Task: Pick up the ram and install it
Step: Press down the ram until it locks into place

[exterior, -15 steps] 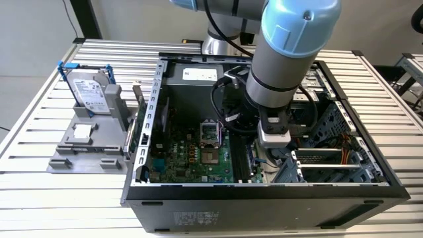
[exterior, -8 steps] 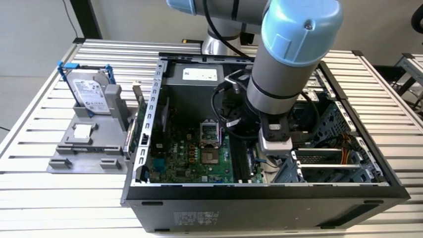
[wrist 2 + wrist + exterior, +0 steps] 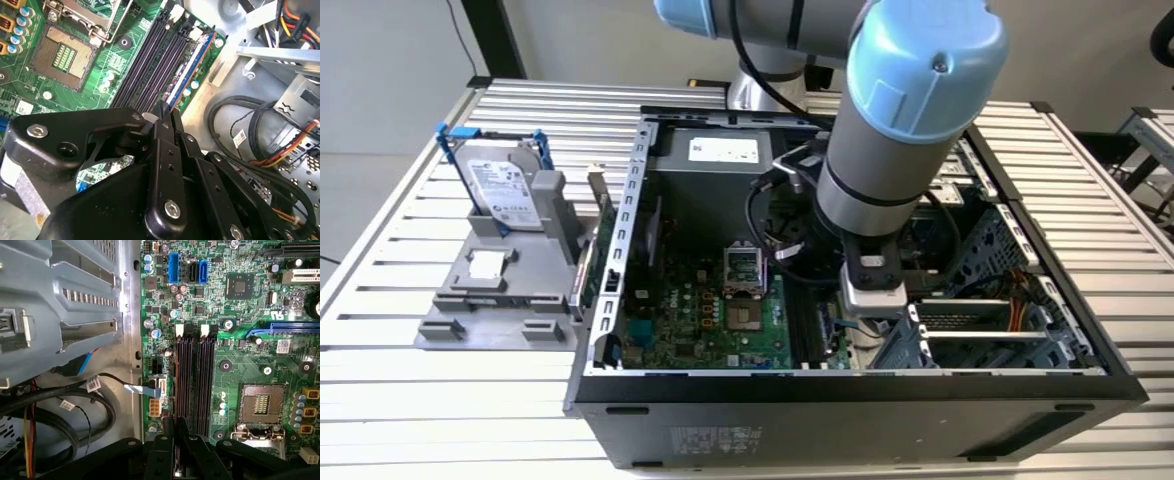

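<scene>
My gripper (image 3: 164,109) is down inside the open computer case (image 3: 624,300), over the black memory slots (image 3: 196,385) of the green motherboard (image 3: 707,320). Its black fingers (image 3: 161,165) are shut on the ram (image 3: 192,67), a thin stick seen almost edge-on. The ram lies along the outermost slot, on the side nearest the cables. Its far end reaches the white latch (image 3: 196,33). In the first wrist view the gripper (image 3: 174,429) sits at one end of the slot row. In the exterior view the arm's wrist (image 3: 874,285) hangs over the case's middle.
The open CPU socket (image 3: 262,405) lies beside the slots. Black cables (image 3: 235,125) and a metal drive cage (image 3: 60,305) crowd the other side. Outside the case, on the exterior view's left, a hard drive (image 3: 507,185) in a blue frame stands on a grey fixture (image 3: 494,290).
</scene>
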`<state>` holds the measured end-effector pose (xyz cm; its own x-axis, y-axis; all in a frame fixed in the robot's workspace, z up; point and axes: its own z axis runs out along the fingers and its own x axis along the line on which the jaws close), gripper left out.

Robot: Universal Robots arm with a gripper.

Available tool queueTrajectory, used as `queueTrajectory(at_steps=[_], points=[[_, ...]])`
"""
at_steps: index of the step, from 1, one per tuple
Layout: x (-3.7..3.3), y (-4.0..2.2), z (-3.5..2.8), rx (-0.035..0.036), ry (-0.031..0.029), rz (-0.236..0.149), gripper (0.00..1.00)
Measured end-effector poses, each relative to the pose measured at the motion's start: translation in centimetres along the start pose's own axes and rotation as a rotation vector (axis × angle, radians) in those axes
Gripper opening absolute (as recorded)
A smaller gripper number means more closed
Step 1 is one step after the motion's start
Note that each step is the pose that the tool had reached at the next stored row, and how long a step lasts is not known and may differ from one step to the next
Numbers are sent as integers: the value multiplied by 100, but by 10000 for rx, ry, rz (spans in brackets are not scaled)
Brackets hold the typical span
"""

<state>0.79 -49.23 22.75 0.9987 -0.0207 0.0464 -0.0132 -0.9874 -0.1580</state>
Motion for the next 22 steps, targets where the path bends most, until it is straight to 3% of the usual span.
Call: queueTrajectory(at_steps=[5, 15, 22], points=[[3, -2, 12, 0, -105, 15, 0], [16, 53, -43, 3, -126, -64, 0], [11, 62, 2, 3, -126, -64, 0]])
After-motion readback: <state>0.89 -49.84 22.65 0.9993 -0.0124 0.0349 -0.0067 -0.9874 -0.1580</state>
